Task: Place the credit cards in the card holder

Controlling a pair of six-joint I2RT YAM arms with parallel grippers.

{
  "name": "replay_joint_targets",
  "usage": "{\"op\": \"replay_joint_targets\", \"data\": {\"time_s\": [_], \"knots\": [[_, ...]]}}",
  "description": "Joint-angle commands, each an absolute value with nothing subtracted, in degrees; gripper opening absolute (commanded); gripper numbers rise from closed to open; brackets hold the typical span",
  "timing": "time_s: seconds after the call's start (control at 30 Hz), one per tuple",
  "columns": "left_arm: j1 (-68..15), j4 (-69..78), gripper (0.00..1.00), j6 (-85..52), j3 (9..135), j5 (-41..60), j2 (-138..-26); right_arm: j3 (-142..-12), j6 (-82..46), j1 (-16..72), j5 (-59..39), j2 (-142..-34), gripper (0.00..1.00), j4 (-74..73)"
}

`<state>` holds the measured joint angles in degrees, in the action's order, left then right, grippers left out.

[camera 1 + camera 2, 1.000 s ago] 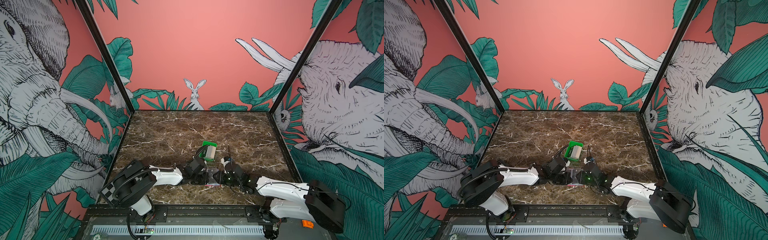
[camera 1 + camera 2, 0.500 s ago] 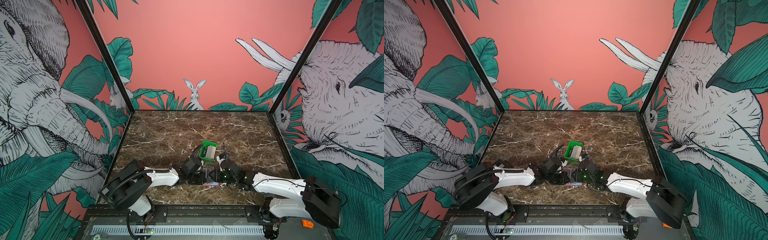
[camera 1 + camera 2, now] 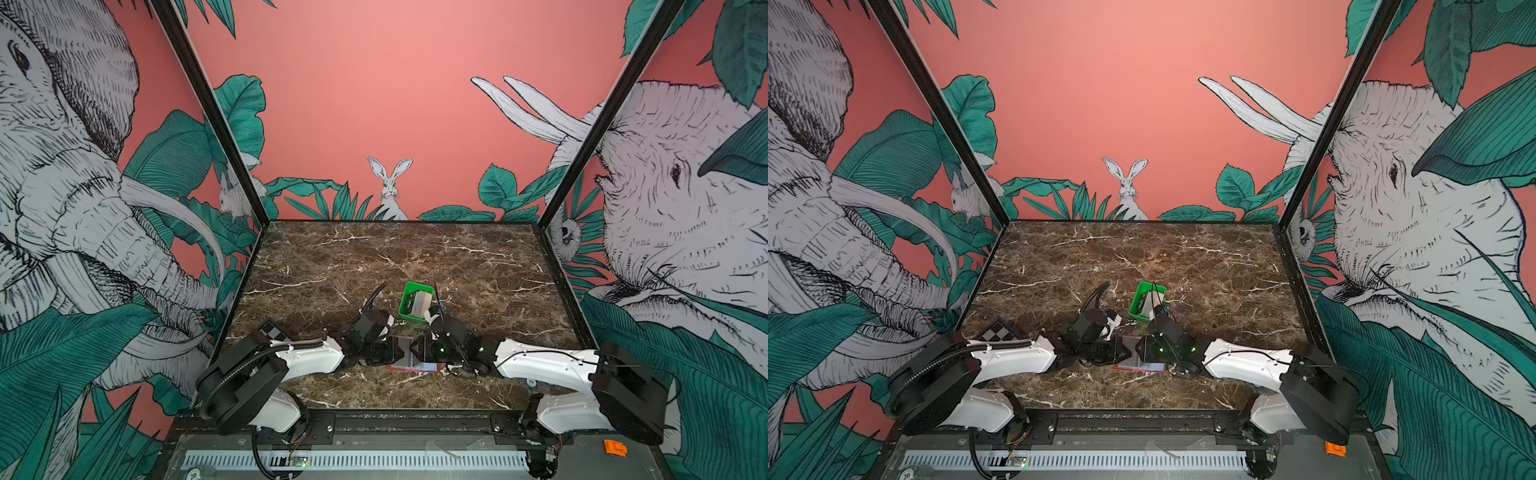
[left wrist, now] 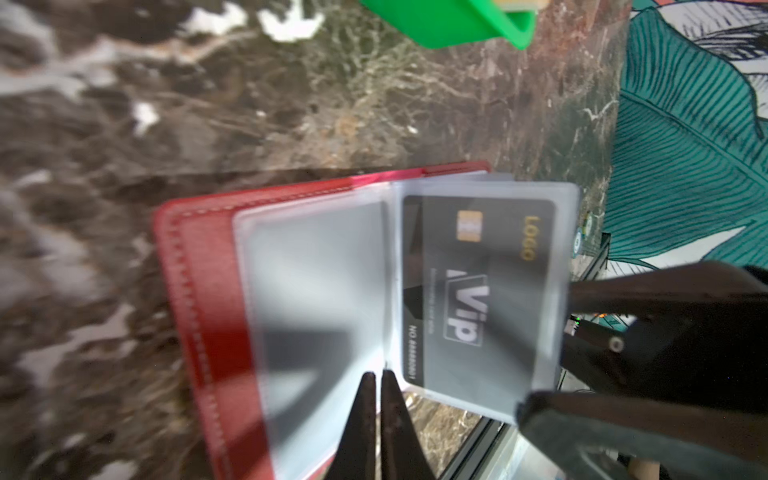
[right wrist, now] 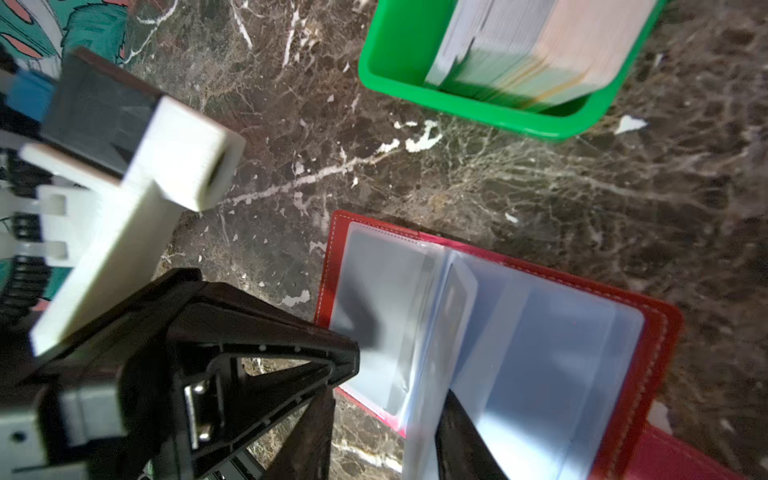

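- The card holder (image 3: 411,368) lies open on the tabletop (image 3: 374,257), near the front edge and about midway across. It sits right between my two arms, red cover down and clear pockets up.
- Opened out, its long axis runs left to right in both top views, and the fold runs front to back.
- One black card (image 4: 478,291) marked "VIP" sits inside a clear pocket (image 4: 563,249) on the right arm's side of the fold. The card's long axis lies along the fold, and its chip end points toward the green tray (image 3: 405,301).
- My right wrist view shows that pocket lifted off the others and standing tilted.
- My left fingers (image 4: 359,415) are pinched together, with the tips just above the left-hand pocket, short of the fold. I can't tell whether they grip a page.
- My right fingers (image 4: 665,286) are partly spread, one on each side of the lifted pocket's outer edge. I can't tell whether either touches it.
- The tray stands just behind the holder, with a stack of pale cards (image 5: 532,54) leaning inside.
- Compared with a second ago, the left arm's elbow has drawn back toward its own side and the right arm has reached further in. The two now meet slightly further left in the view. The tray has not moved.
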<state>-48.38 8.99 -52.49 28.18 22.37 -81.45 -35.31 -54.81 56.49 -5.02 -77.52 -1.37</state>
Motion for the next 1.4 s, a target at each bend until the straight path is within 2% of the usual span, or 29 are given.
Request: {"op": "replay_joint_targets", "data": {"time_s": [0.0,0.5,0.83,1.0,1.37], "knots": [[-47.7,11.2,0.08,-52.7,26.9,23.2,-80.8,-37.2,-53.8,57.3,-5.1,-78.8,0.41,-1.3],[-46.3,14.8,0.07,-53.4,25.3,23.6,-83.1,-39.3,-53.2,58.3,-8.4,-82.1,0.50,-4.7],[-43.6,9.5,0.07,-51.9,23.8,22.5,-76.3,-41.7,-52.5,58.8,-10.5,-84.9,0.50,-6.9],[-41.1,4.8,0.08,-50.2,22.5,22.1,-71.0,-41.9,-52.5,58.8,-8.3,-84.3,0.50,-6.2],[-36.7,-2.9,0.12,-43.9,25.8,22.0,-64.1,-45.6,-46.7,58.5,2.8,-77.8,0.50,7.0]]}}
